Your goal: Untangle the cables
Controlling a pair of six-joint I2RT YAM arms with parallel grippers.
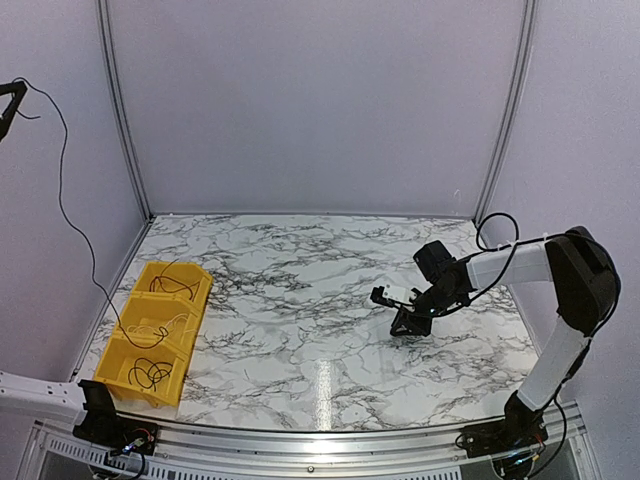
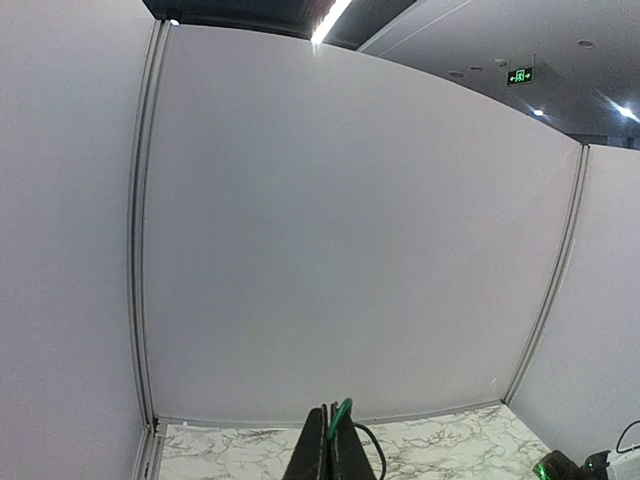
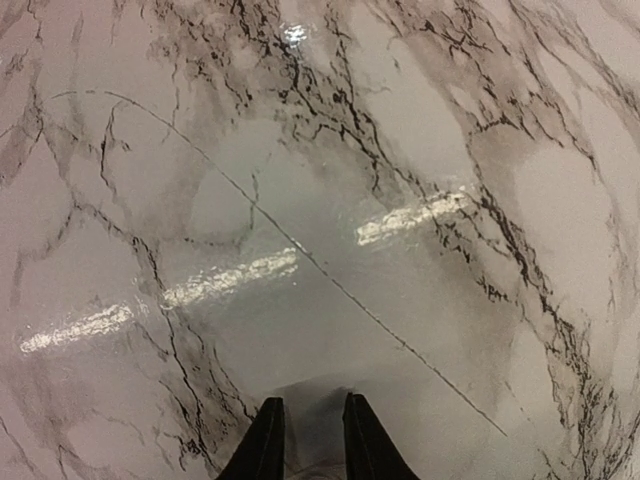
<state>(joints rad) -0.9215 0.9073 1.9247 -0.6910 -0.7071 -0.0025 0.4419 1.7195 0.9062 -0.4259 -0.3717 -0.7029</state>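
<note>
My left gripper (image 1: pixel 8 100) is raised high at the far left, shut on a thin black cable (image 1: pixel 60 190) that hangs in a long curve down into the yellow bin (image 1: pixel 196 300). In the left wrist view the shut fingertips (image 2: pixel 337 410) pinch a green loop (image 2: pixel 344 412), with the black cable (image 2: pixel 372 445) bending off to the right. More black cables lie coiled in the bin's near compartment (image 1: pixel 150 373) and far compartment (image 1: pixel 175 285). My right gripper (image 1: pixel 408 328) points down at the table right of centre, fingers (image 3: pixel 308 405) slightly apart and empty. A thin dark line (image 3: pixel 330 280) crosses the marble ahead of it.
The yellow bin has three compartments and stands at the table's left edge; its middle one holds pale wires (image 1: pixel 160 328). Grey walls close the table on three sides. The right arm's own thick cable (image 1: pixel 495 235) loops near the back right corner.
</note>
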